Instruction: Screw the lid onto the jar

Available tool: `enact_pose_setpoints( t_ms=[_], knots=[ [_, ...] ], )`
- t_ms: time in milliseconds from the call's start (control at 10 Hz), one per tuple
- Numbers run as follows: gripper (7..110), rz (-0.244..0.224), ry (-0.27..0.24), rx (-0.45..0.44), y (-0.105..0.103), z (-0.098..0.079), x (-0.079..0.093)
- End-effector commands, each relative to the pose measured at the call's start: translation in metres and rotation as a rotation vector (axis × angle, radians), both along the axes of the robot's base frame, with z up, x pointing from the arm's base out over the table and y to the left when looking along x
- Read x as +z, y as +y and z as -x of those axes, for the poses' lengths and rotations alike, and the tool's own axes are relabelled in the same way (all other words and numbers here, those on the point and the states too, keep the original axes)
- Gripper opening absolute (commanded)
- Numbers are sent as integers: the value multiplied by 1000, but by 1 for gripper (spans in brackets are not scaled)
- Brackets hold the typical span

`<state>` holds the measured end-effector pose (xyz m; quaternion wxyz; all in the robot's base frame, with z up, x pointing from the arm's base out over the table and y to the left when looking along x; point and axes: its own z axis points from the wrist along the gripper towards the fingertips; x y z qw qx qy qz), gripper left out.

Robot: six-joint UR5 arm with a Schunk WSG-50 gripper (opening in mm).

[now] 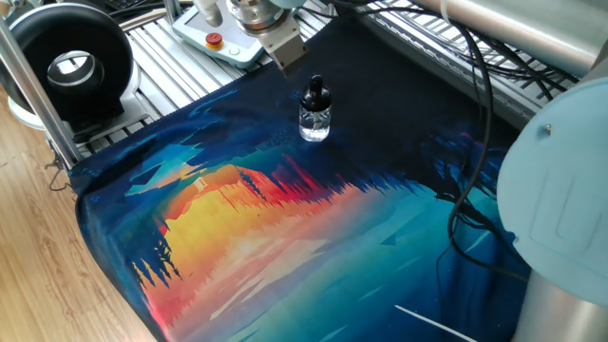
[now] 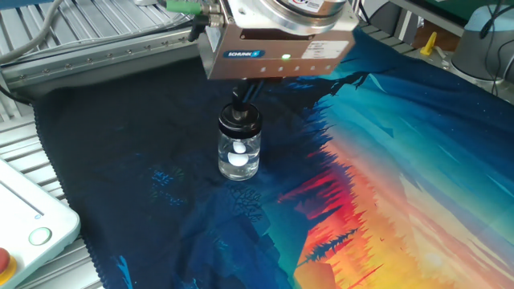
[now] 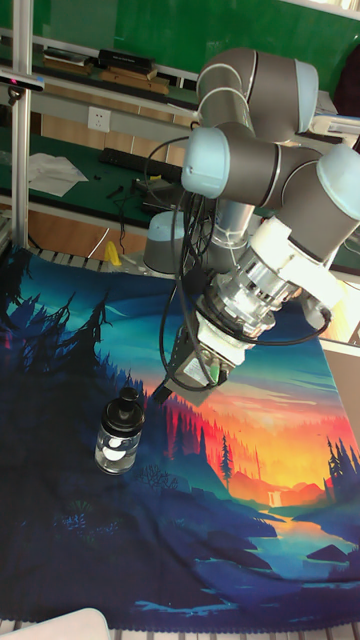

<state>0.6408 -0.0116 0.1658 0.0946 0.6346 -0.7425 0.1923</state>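
Covering the counter (image 1: 114, 285) is a cloth (image 1: 285, 228) printed with a dark forest and an orange sunset. Far to the left of the fingers (image 3: 160, 393), off the cloth, sits a large black ring-shaped device (image 1: 66, 62), with a red button (image 1: 216, 40) on a pale panel closer in. Just left of and below the fingertips in the tall fixed view stands the jar (image 3: 117, 442), upright on the dark part of the cloth, white beads visible inside. The lid (image 3: 126, 402) sits on its neck; whether the thread is fully tight, I cannot tell. The fingers hang tilted beside and above the lid, apart from it, holding nothing; how far they are spread is hidden by the gripper body. To the right lie dark cloth, black cables and the arm's pale-blue joint. The risk, as I judge it: coming in at this slant, a fingertip could knock the light jar over or skid it on the loose cloth, or grip the lid off-centre and cross the thread
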Motion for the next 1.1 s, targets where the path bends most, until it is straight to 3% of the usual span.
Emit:
enact_pose_setpoints(
  t_ms=[0, 100, 200, 300, 400, 500, 800, 1000],
  knots=[
    [7, 32, 33, 40, -7, 4, 3],
    [7, 70, 147, -22, -17, 36, 7],
    [7, 76, 141, -24, -18, 35, 8],
    [7, 111, 114, -47, -26, 31, 12],
    [7, 109, 68, -51, -26, 21, 12],
    [7, 100, 65, -90, -25, 25, 11],
    [7, 44, 64, -140, -13, 30, 5],
    [7, -17, 121, -289, 4, 57, -1]
  ],
)
